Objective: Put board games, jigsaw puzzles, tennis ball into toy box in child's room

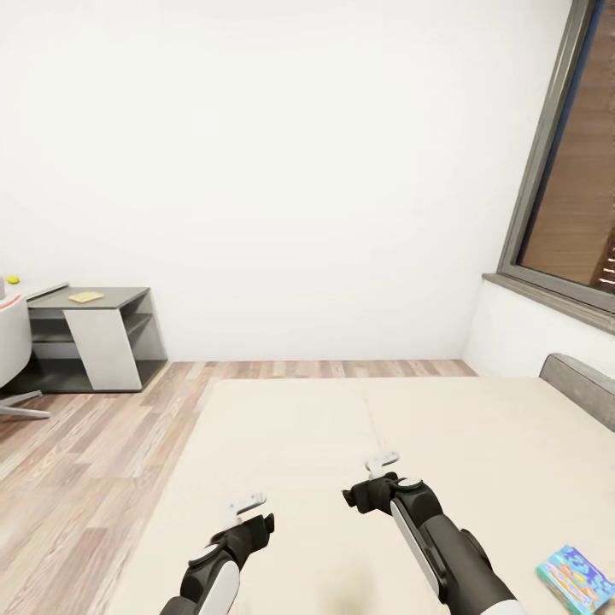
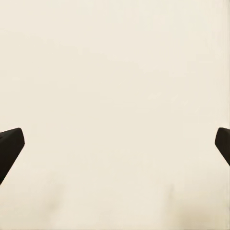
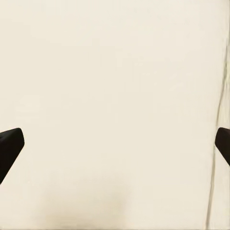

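Nearest me, both arms hang low over the bed (image 1: 342, 444). My left gripper (image 1: 247, 509) and right gripper (image 1: 383, 464) are both spread wide and hold nothing; in each wrist view the dark fingertips (image 2: 10, 146) (image 3: 10, 146) sit at opposite edges with bare beige mattress between. The blue board game (image 1: 576, 579) lies flat on the mattress at the near right, off to the right of my right arm and slightly behind its gripper, well apart from it. Its long axis runs diagonally, from near right towards far left. The right arm is clearly nearer; I judge it should take this pick. Far left, the table (image 1: 107, 299) carries a flat yellowish item (image 1: 86, 296) and the tennis ball (image 1: 13, 279).
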### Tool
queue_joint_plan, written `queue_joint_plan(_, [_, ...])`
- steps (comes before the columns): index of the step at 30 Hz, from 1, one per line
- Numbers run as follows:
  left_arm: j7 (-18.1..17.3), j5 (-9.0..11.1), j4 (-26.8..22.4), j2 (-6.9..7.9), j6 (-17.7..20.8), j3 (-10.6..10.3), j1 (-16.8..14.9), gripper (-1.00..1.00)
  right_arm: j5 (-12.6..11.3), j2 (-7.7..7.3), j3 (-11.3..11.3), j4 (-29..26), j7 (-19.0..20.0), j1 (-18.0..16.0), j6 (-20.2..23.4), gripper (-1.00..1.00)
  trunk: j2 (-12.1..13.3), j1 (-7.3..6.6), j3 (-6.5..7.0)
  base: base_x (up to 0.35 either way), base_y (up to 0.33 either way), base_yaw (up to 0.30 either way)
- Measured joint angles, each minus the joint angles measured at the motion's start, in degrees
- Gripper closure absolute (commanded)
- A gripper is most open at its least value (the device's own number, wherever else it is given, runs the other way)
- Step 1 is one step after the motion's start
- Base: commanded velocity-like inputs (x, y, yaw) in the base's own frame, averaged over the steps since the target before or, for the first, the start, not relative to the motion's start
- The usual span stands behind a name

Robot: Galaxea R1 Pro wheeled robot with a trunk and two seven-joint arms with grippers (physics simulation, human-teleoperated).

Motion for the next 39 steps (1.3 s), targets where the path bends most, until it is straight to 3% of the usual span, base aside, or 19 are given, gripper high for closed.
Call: queue_joint_plan(39, [0.1,0.0,0.0,-0.03,0.0,0.0,0.0,-1.0,0.0,0.0,0.0,0.0,0.0,0.0,0.0,-1.0,0.0,0.0,0.01,0.0,-0.304,-0.002])
